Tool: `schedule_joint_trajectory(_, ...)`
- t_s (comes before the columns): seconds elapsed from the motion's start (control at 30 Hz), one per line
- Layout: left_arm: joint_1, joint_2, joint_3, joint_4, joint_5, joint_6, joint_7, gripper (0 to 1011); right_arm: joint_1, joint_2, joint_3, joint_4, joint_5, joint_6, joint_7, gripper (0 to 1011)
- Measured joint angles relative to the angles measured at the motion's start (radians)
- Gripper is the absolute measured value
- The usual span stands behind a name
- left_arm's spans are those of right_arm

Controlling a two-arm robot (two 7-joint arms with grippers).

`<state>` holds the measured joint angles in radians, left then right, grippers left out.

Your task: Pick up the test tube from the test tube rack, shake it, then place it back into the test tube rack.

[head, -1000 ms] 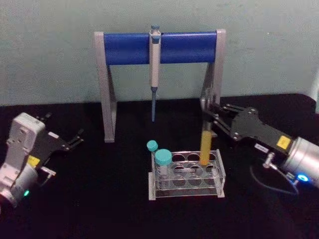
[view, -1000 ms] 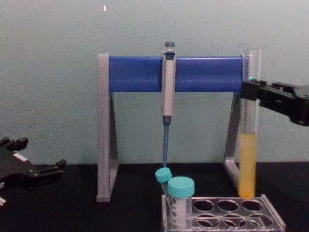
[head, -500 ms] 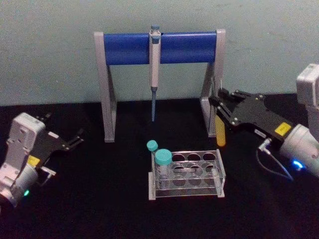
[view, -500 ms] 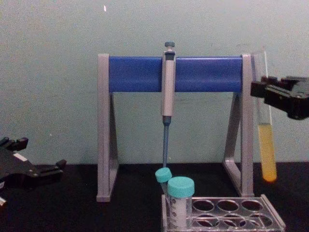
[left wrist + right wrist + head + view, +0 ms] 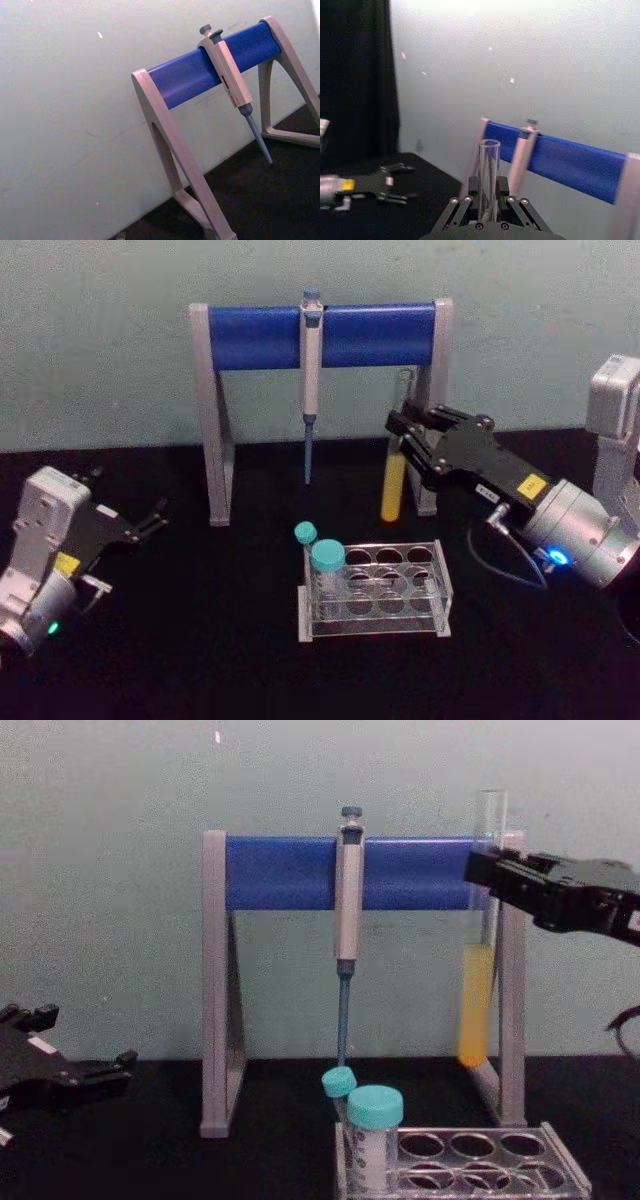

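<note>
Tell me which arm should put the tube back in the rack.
Right. The right pincer grips the tube near its top, holding it roughly upright in the air just behind the rack. The left pincer sits open and empty far off to the left.

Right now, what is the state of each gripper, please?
Left gripper: jaws open, holding nothing.
Right gripper: jaws shut on the test tube, held in the air, out of the test tube rack.

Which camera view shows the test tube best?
The chest view: the test tube appears side-on, nearly full length, its yellow liquid level plain, the right gripper clamped near its top. The head view foreshortens it from above. The right wrist view gives its open upper end.
</note>
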<state>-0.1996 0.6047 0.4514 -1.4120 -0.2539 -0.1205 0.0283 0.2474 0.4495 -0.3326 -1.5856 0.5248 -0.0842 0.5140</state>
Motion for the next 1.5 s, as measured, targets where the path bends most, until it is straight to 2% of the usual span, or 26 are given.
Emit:
schedule_joint_trajectory(0.17,0.0,0.0,0.0,0.0,0.0,0.0,0.0,1001,0.006,0.002,-0.008,0.016,0.073,-0.001,0.075,229)
schedule_joint_trajectory(0.23,0.0,0.0,0.0,0.0,0.0,0.0,0.0,1001,-0.001,0.018,-0.011,0.011,0.121,0.005,0.119,229)
schedule_joint_trajectory(0.27,0.0,0.0,0.0,0.0,0.0,0.0,0.0,1001,-0.001,0.018,-0.011,0.011,0.121,0.005,0.119,229)
schedule_joint_trajectory(0.37,0.0,0.0,0.0,0.0,0.0,0.0,0.0,1001,-0.022,0.049,-0.01,-0.017,0.16,0.02,0.149,229)
schedule_joint_trajectory(0.47,0.0,0.0,0.0,0.0,0.0,0.0,0.0,1001,-0.038,0.072,-0.008,-0.041,0.172,0.031,0.154,229)
schedule_joint_trajectory(0.63,0.0,0.0,0.0,0.0,0.0,0.0,0.0,1001,-0.085,0.149,0.006,-0.121,0.173,0.06,0.13,229)
schedule_joint_trajectory(0.77,0.0,0.0,0.0,0.0,0.0,0.0,0.0,1001,-0.118,0.205,0.023,-0.175,0.147,0.077,0.074,228)
schedule_joint_trajectory(0.87,0.0,0.0,0.0,0.0,0.0,0.0,0.0,1001,-0.129,0.222,0.032,-0.191,0.128,0.082,0.042,228)
schedule_joint_trajectory(1.0,0.0,0.0,0.0,0.0,0.0,0.0,0.0,1001,-0.134,0.231,0.039,-0.204,0.071,0.089,-0.023,228)
schedule_joint_trajectory(1.1,0.0,0.0,0.0,0.0,0.0,0.0,0.0,1001,-0.129,0.224,0.039,-0.203,0.038,0.089,-0.048,229)
schedule_joint_trajectory(1.2,0.0,0.0,0.0,0.0,0.0,0.0,0.0,1001,-0.109,0.198,0.035,-0.184,-0.018,0.084,-0.086,228)
schedule_joint_trajectory(1.3,0.0,0.0,0.0,0.0,0.0,0.0,0.0,1001,-0.091,0.17,0.03,-0.161,-0.052,0.074,-0.108,228)
schedule_joint_trajectory(1.5,0.0,0.0,0.0,0.0,0.0,0.0,0.0,1001,-0.05,0.119,0.018,-0.116,-0.087,0.063,-0.121,228)
